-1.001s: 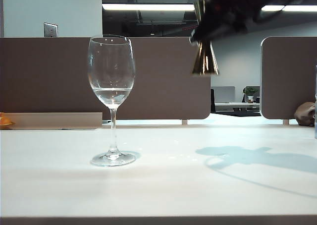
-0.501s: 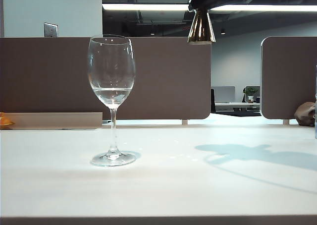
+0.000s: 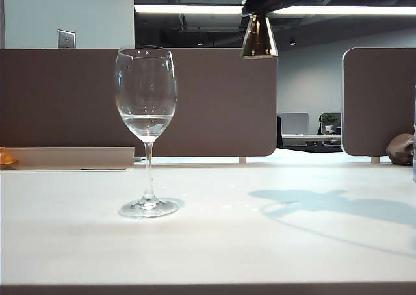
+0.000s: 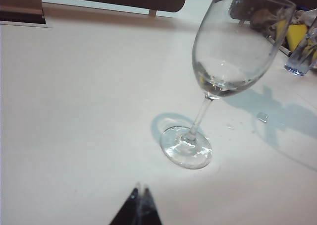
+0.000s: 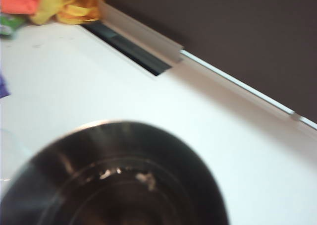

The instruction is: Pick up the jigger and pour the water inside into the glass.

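From my remote station I recorded the glass (image 3: 147, 129) standing upright on the white table (image 3: 208, 243), left of centre in the exterior view, with a shallow layer of water (image 3: 147, 121) in the lower part of its bowl.

The jigger (image 3: 259, 37) hung high in the air to the right of the glass and well apart from it, its wide cone pointing down, its foot about level with the glass's rim. The right gripper (image 3: 260, 6) had hold of it from above at the top edge of that view, jaws closed narrowly about the upper part. In the right wrist view the jigger's dark rim and inner wall filled the near field; I saw a few bright specks inside but could not tell whether liquid was there.

The left gripper (image 4: 137, 205) showed only its two dark fingertips, drawn together with no gap, holding nothing, low over the table near the glass's foot and clear of it.
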